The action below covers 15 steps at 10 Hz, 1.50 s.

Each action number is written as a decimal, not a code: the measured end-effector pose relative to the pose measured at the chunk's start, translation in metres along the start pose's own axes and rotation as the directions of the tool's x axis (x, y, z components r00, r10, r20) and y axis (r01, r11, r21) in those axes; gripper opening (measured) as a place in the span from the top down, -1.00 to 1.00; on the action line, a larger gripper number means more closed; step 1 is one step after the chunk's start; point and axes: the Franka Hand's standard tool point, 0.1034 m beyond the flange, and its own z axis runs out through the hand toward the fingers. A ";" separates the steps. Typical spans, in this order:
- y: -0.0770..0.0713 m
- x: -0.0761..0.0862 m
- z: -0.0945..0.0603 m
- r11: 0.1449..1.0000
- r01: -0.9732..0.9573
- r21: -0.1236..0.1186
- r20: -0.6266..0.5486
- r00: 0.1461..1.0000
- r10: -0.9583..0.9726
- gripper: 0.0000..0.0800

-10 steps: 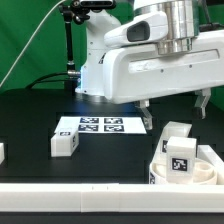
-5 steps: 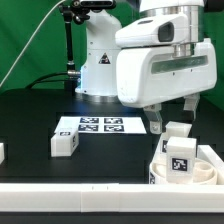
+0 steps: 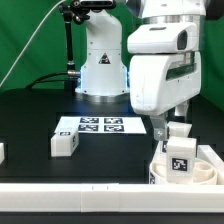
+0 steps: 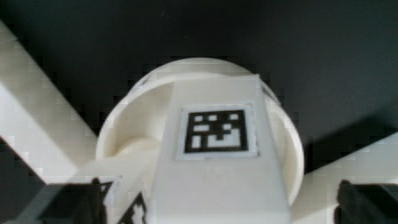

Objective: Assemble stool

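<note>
Tabletop (image 3: 30, 115), black and broad, under the whole scene, with green cloth (image 3: 25, 40) hung behind. Above it, bulky white robot arm (image 3: 160, 60), reaching down on the exterior view's right. Along the near edge, long white border rail (image 3: 70, 205). Just behind that rail at the exterior view's lower right, thick round seat (image 3: 208, 160) of the stool, resting on the table, a square tag on its near wall. Flat on the table near the middle, marker board (image 3: 100, 126) with its row of tags. Just beside the board's near corner on the exterior view's left, first leg (image 3: 65, 143), a short white block, well apart from the seat. Inside the seat, second leg (image 3: 180, 131), leaning. Directly over that leg, gripper (image 3: 172, 118), jaws spread wide and clasping nothing. In the wrist view, close below the camera, straight-edged white block (image 4: 196, 90) bearing one square tag, the second leg, over the round seat.
</note>
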 end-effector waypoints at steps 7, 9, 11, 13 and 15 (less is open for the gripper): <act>0.003 -0.004 0.001 0.999 -0.036 0.001 0.003 0.999 0.036 0.15; 0.003 -0.005 0.001 0.979 -0.203 0.002 0.002 0.979 0.203 0.15; 0.007 -0.012 0.002 0.917 -0.398 0.011 -0.005 0.917 0.398 0.15; 0.008 -0.012 0.003 0.809 -0.588 0.007 -0.033 0.808 0.588 0.15; 0.008 -0.012 0.003 0.707 -0.708 0.008 -0.049 0.706 0.707 0.15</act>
